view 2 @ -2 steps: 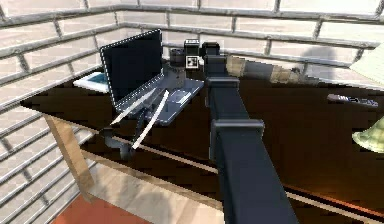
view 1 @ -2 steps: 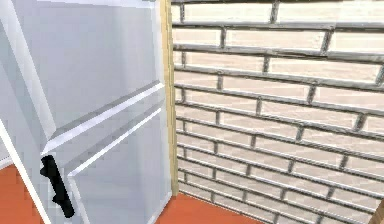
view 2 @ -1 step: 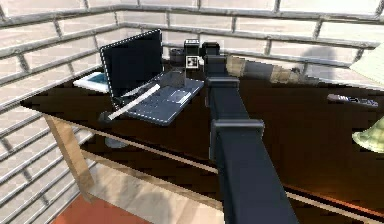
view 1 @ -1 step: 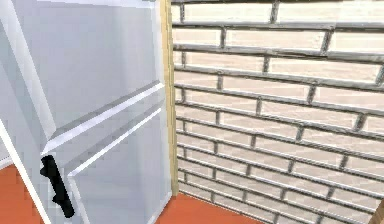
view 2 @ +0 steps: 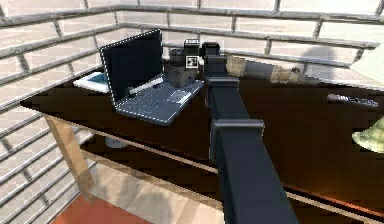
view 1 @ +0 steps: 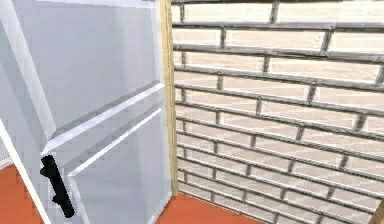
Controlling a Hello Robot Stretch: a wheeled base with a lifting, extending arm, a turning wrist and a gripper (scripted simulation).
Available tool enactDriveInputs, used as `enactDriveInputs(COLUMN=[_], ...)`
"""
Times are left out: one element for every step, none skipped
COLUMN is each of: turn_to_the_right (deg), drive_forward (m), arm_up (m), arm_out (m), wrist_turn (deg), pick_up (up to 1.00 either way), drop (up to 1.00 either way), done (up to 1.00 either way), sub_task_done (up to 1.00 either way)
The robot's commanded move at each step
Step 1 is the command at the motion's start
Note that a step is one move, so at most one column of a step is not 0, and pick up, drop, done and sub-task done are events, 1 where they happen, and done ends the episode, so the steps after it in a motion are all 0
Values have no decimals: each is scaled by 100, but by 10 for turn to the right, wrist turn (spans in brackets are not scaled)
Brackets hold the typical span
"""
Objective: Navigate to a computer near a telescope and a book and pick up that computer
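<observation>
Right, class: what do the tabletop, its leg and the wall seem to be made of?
Tabletop: probably dark stained wood or laminate; smooth, near-black, faint sheen. Leg: pale wood by its look; tan, matte. Wall: whitish brick, shown by grey mortar lines.

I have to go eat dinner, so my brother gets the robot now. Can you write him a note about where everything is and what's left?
End effector: out over the dark table, at the open computer; cannot tell whether it holds anything.
Things: the computer stands on the table near the brick corner. A flat white and blue thing, maybe the book, lies next to it on the arm side view's left.
Done: the robot is at the table, with the arm extended to the computer.
Left: the computer rests on the table, so grasp it and lift it clear.
</observation>
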Motion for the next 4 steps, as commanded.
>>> enactDriveInputs(turn_to_the_right=[0, 0, 0, 0], drive_forward=[0, 0, 0, 0], arm_up=[0, -18, 0, 10], arm_out=[0, 0, 0, 0], wrist_turn=[240, 0, 0, 0], pick_up=[0, 0, 100, 0], drop=[0, 0, 0, 0], done=[0, 0, 0, 0], sub_task_done=[0, 0, 0, 0])
